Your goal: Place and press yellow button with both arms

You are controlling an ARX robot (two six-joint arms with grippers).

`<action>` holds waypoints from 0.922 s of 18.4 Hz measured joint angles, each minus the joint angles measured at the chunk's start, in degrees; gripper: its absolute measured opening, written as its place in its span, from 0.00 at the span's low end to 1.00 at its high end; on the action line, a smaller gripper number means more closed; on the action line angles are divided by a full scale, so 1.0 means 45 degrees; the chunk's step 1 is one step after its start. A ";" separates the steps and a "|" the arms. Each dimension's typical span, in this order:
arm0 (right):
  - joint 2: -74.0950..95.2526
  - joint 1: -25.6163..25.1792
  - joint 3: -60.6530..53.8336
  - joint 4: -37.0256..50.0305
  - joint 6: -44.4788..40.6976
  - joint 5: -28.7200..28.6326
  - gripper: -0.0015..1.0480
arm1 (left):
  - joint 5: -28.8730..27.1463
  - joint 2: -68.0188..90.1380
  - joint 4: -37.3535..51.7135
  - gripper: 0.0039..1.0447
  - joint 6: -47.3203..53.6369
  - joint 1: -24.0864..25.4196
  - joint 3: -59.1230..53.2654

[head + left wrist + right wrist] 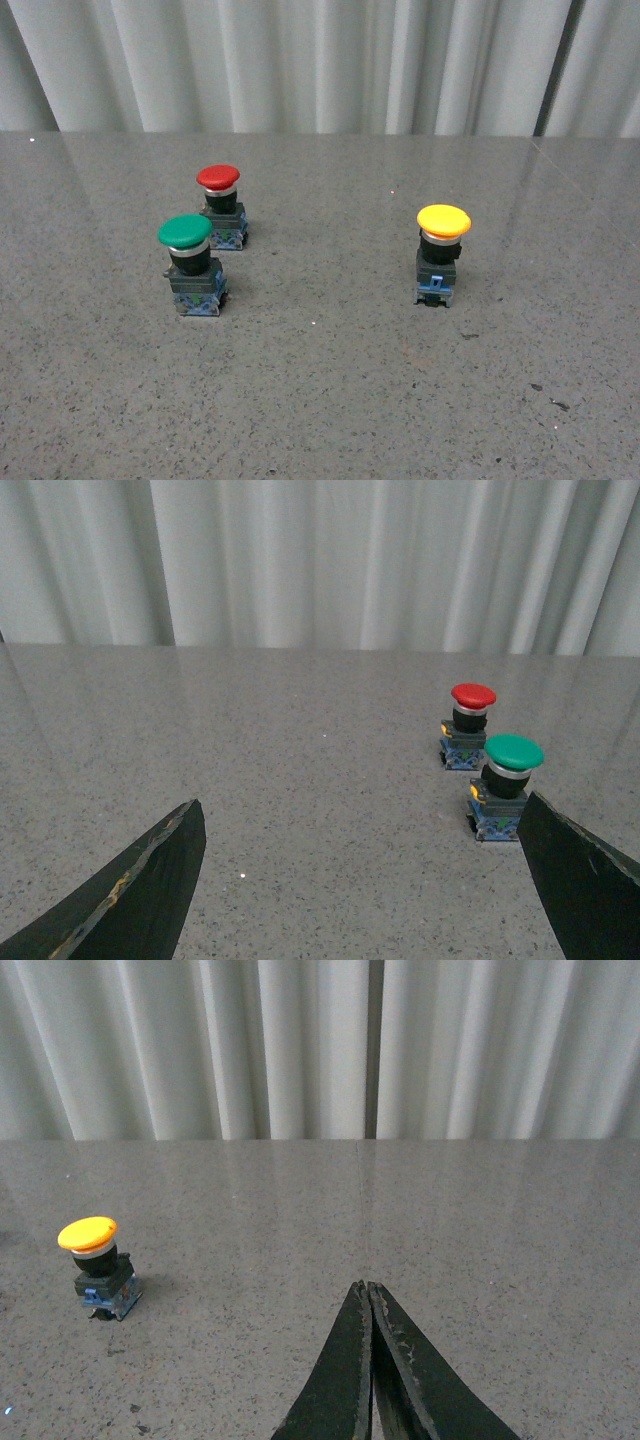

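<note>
The yellow button (442,255) stands upright on the grey speckled table, right of centre in the front view, with no arm near it. The right wrist view has the yellow button (96,1267) far off to one side of my right gripper (367,1288), whose black fingers are shut tip to tip on nothing. My left gripper (360,815) hangs open over bare table, its two fingers wide apart. The yellow button does not show in the left wrist view. Neither arm appears in the front view.
A green-capped button (192,265) and a red-capped button (221,206) stand close together at the left of the table (330,390). The green button (506,798) sits just beside one left finger (585,875). Pale curtains (320,60) close off the far edge.
</note>
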 joint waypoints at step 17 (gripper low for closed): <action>-0.2540 0.0000 0.0010 -0.2642 -0.0010 0.0005 0.66 | 0.0000 0.0000 0.0000 0.94 -0.0005 0.0000 0.0000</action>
